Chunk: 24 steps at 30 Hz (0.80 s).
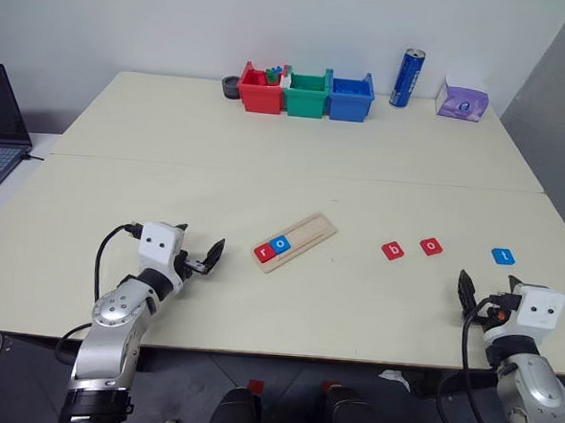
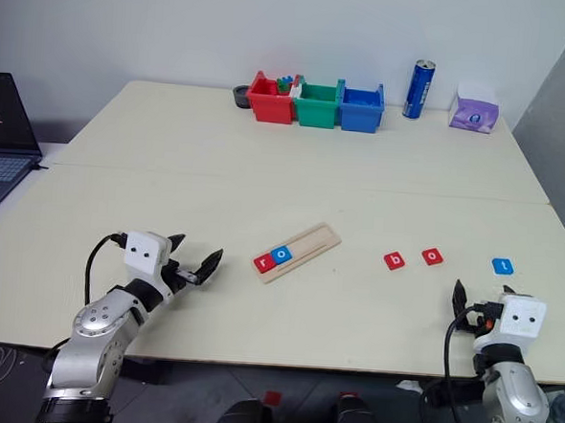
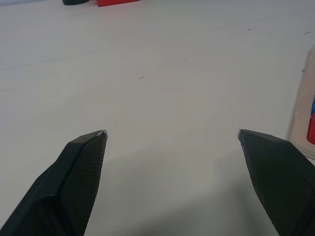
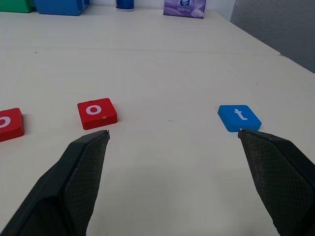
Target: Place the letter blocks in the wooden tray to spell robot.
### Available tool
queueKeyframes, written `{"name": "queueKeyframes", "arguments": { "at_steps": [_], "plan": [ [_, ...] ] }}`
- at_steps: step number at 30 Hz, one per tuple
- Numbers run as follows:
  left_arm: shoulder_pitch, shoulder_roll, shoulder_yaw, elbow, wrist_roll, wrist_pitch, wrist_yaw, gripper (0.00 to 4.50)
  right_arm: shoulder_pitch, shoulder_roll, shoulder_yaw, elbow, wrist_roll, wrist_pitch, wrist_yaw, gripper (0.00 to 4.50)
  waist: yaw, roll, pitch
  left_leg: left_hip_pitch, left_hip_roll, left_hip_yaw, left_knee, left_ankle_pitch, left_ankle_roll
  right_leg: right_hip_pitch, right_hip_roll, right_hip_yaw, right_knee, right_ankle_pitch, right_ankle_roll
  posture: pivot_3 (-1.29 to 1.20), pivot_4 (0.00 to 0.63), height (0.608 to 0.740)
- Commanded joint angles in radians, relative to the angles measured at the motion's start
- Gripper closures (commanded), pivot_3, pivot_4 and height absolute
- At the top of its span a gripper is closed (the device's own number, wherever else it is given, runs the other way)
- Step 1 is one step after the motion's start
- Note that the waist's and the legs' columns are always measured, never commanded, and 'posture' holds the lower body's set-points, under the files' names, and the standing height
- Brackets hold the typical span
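With red r [image 1: 264, 250] and blue o [image 1: 281, 242] seated in the wooden tray [image 1: 295, 241], both end effectors, left [image 1: 206, 255] and right [image 1: 489, 286], gape wide, empty; next fetch red b [image 1: 392, 250] mid-bench.

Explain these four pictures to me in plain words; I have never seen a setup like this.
This is a two-armed humanoid robot at a pale table. The two wide pictures come from its head, looking down. The other two come from cameras on its wrists, looking along the black fingers. The left tool and right tool are both open and hold nothing. In the middle lies a wooden tray with a red r and a blue o in it. To its right lie a red b, a red o and a blue t. At the back stand three coloured bins, a blue can and a tissue pack.
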Motion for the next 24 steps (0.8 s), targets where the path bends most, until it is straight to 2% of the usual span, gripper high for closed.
{"name": "queueKeyframes", "arguments": {
  "at_steps": [1, 7, 24],
  "plan": [
    [0.001, 0.006, 0.016, -0.043, -0.017, -0.040, -0.014, 0.00, -0.010, -0.006, 0.000, -0.021, 0.002, -0.013, 0.007, 0.04, 0.000, 0.000, 0.000, 0.000, 0.000, 0.000, 0.000, 0.000, 0.000, 0.000, 0.000, 0.000, 0.000, 0.000, 0.000, 0.00, 0.150, 0.740],
    [0.024, 0.016, -0.015, -0.061, 0.030, -0.079, -0.011, 0.00, -0.013, -0.011, 0.010, -0.020, 0.002, -0.010, 0.010, 0.04, 0.000, 0.000, 0.000, 0.000, 0.000, 0.000, 0.000, 0.000, 0.000, 0.000, 0.000, 0.000, 0.000, 0.000, 0.000, 0.00, 0.150, 0.740],
    [-0.017, 0.024, 0.003, -0.048, -0.039, -0.047, -0.039, 0.00, -0.045, -0.008, 0.015, 0.005, -0.002, -0.017, 0.013, 0.04, 0.000, 0.000, 0.000, 0.000, 0.000, 0.000, 0.000, 0.000, 0.000, 0.000, 0.000, 0.000, 0.000, 0.000, 0.000, 0.00, 0.150, 0.740]
  ]
}}
